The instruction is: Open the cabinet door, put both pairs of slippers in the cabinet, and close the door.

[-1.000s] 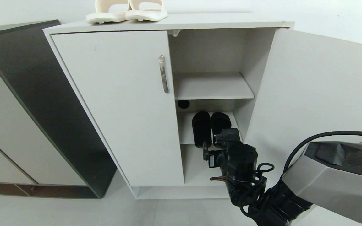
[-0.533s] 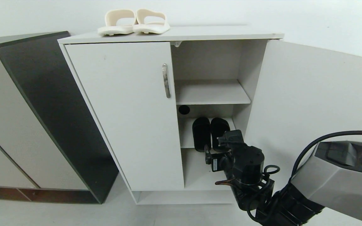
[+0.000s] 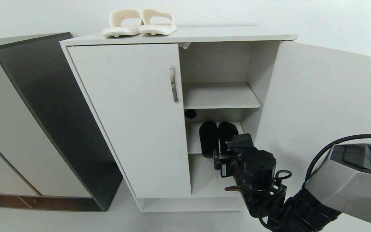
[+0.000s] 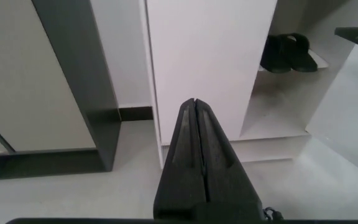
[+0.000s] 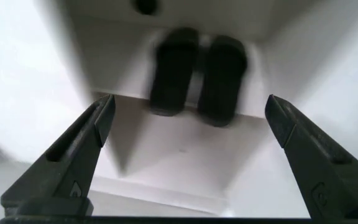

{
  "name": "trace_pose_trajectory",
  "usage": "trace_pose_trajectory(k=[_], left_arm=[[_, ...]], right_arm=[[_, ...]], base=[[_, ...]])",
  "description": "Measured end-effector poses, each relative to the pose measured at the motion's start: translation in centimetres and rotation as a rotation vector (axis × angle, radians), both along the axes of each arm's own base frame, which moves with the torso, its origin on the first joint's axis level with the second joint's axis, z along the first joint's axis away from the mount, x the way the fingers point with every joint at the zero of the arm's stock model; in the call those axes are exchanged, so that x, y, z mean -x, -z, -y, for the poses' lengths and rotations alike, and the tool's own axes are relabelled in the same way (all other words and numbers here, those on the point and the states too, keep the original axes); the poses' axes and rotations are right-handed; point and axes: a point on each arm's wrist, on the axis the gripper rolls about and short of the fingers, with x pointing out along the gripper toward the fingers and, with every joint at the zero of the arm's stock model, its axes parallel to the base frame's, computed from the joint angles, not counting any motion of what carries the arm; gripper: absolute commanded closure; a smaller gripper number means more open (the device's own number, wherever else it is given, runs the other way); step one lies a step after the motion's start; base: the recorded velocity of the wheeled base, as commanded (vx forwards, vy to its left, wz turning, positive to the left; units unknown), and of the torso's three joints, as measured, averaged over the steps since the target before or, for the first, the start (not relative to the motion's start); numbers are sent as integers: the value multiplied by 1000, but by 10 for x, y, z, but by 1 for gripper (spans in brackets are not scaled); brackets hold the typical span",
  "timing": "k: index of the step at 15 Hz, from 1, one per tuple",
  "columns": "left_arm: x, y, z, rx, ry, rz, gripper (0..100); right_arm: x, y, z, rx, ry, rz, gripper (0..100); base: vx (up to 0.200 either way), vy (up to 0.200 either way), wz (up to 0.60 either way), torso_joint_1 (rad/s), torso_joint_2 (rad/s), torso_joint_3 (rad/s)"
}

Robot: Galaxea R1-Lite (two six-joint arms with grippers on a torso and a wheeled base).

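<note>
**Facing cabinet: one pair stowed**

Head view: right door [image 3: 317,106] open; black slippers [image 3: 217,137] on lower shelf [image 3: 193,138], cream slippers [image 3: 139,22] on cabinet [image 3: 237,32] top; right end effector [image 3: 227,151] just before the black pair.
Left wrist view: left end effector [image 4: 194,109] fingers together (empty).
Right wrist view: fingers wide apart.

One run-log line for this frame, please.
white cabinet's right door open | pair of black slippers on lower shelf | pair of cream slippers on cabinet top | right gripper open, facing black pair | left gripper shut, empty
</note>
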Motion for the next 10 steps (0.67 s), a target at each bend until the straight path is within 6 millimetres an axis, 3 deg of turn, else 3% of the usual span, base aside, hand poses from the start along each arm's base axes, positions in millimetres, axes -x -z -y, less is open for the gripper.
trace_pose_trajectory(k=[10], left_arm=[[0, 0, 0, 0, 0, 0, 100]], right_arm=[[2, 2, 5, 12, -31, 20, 0]], base=[[0, 200, 0, 1, 2, 4]])
